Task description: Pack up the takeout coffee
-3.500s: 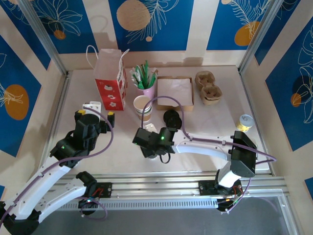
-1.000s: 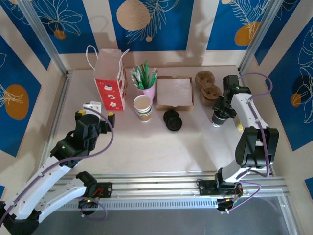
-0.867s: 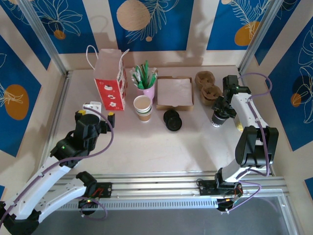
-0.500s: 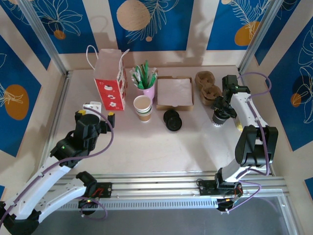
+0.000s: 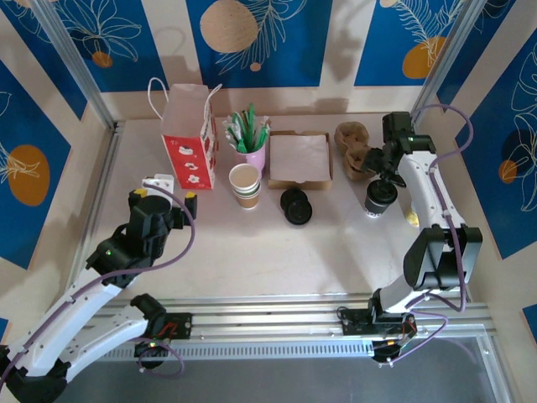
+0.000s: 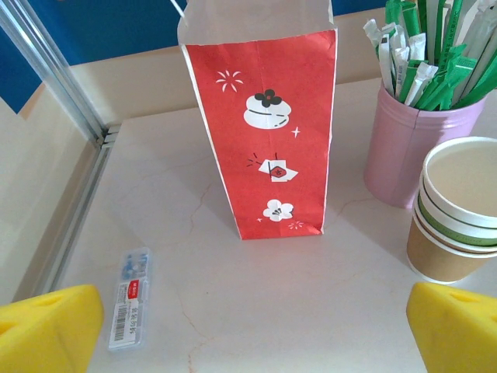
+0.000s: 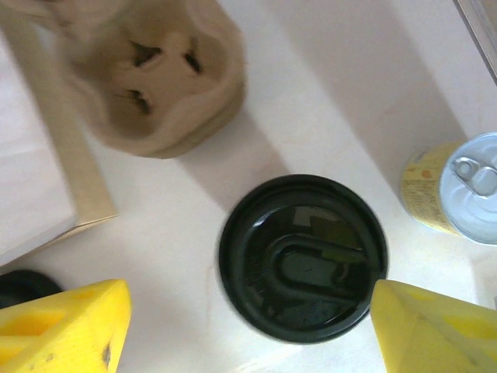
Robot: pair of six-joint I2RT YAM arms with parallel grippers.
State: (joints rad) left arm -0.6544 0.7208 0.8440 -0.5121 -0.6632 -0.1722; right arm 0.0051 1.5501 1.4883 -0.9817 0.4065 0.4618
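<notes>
- we see a yellow can (image 7: 466, 183) with a silver pull-tab top, upright on the table (image 5: 235, 252) near its right edge.
- a stack of empty paper cups (image 6: 458, 210) stands just beside a pink cup (image 6: 408, 148) full of green and white wrapped straws (image 6: 423, 54).
- a shallow cardboard box (image 5: 299, 159) holds pale sheets.
- loose black lids (image 5: 294, 205) lie in front of that box.
- a small clear packet (image 6: 130, 298) with a barcode label lies flat near the left rail (image 6: 54, 116).
- blue wall panels (image 5: 260, 34) carry leaf and circle prints.

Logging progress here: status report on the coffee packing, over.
Left gripper open, facing red bag. Right gripper open over lidded cup, not gripping. Cup upright beside carrier. Drink can close alongside.
</notes>
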